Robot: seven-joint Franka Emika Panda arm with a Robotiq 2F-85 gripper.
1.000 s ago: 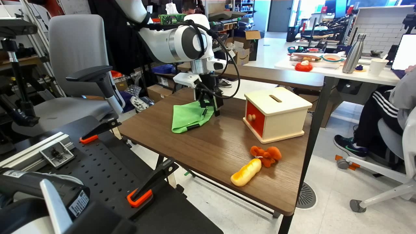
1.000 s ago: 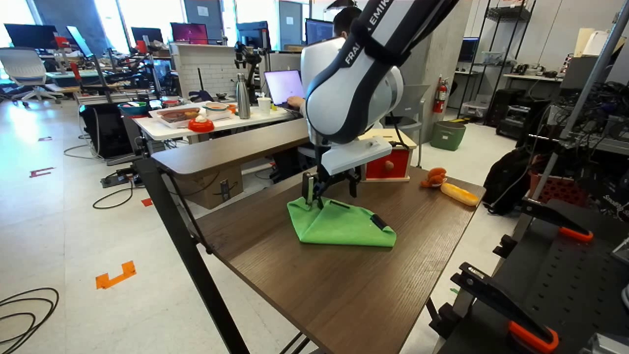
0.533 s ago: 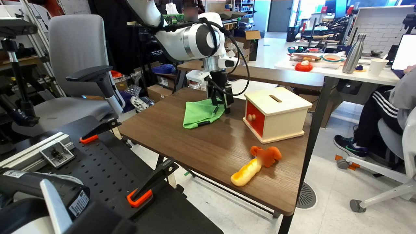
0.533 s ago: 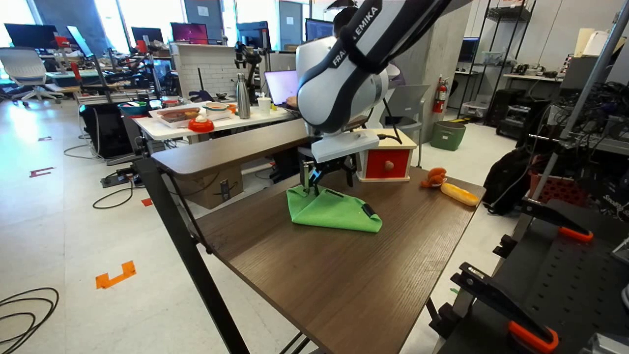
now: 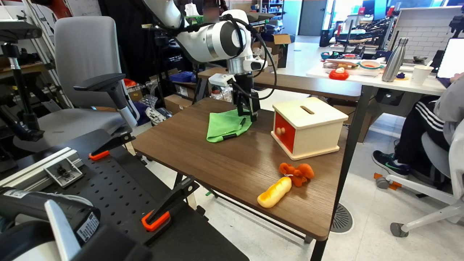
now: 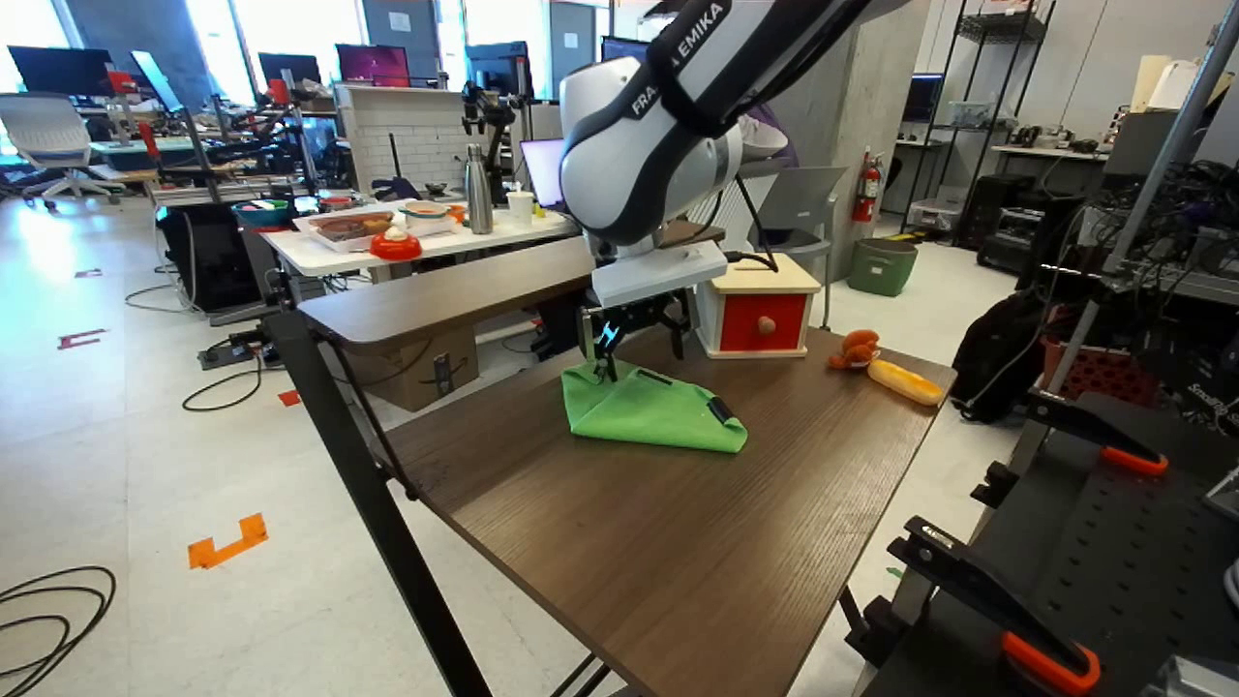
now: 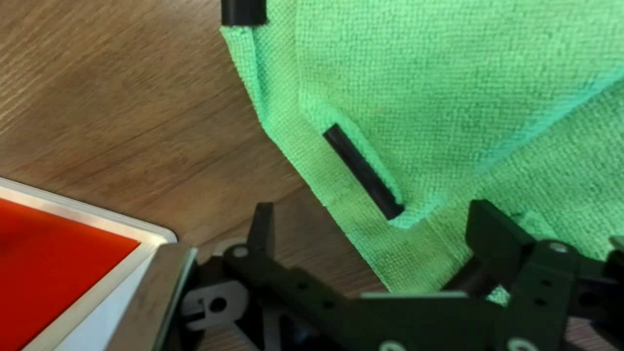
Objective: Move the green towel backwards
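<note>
The green towel point(image 5: 224, 127) lies folded on the brown table point(image 5: 232, 166), with black strips on its edges. It also shows in an exterior view point(image 6: 649, 416) and fills much of the wrist view point(image 7: 438, 73). My gripper point(image 5: 247, 115) is low over the towel's far edge; it also shows in an exterior view point(image 6: 643, 364). In the wrist view my gripper point(image 7: 372, 214) is open, its fingers wide apart. The right finger is over the towel and the left finger is over bare wood. Nothing is held; whether a fingertip touches the cloth cannot be told.
A wooden box point(image 5: 319, 134) with a red front and knob stands close beside the gripper; it also shows in an exterior view point(image 6: 760, 319) and the wrist view point(image 7: 53, 273). A toy bread point(image 5: 274, 193) and an orange plush point(image 5: 298, 174) lie at a table corner.
The towel and gripper have moved together across the table, toward the side with the wooden box. In the last half second the gripper has risen slightly while the towel has shifted only a little.
</note>
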